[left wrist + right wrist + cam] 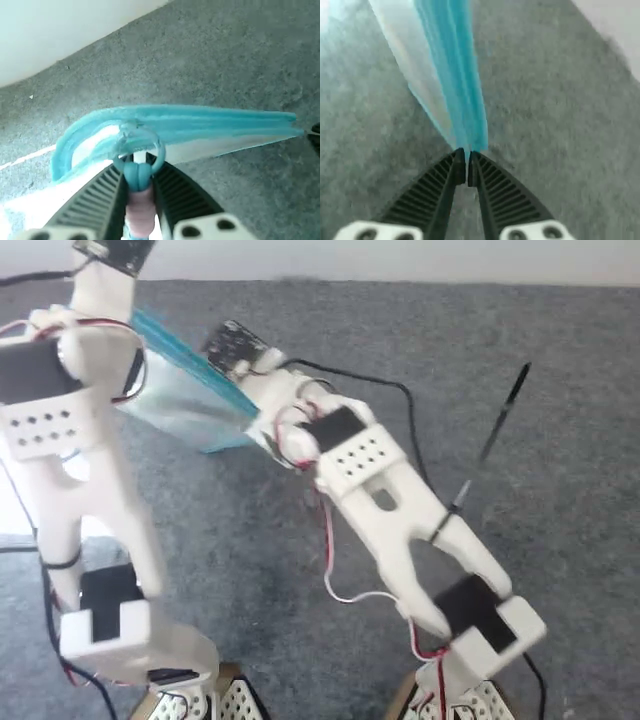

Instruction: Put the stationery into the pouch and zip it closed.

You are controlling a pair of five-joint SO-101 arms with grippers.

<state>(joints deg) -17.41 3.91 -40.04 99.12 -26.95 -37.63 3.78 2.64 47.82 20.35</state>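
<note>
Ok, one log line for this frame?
left tool: shut on teal zipper pull | right tool: shut on end of teal translucent plastic pouch | slim black cable tie: on right arm, tail sticking up

My left wrist camera sits just behind my left gripper and my right wrist camera just behind my right gripper, each facing out along its jaws at close range. The high camera is fixed well above and behind both grippers, looking down and forward over the grey table surface. All three views share the pouch just ahead of both grippers, which the wrist cameras see from opposite ends.
</note>
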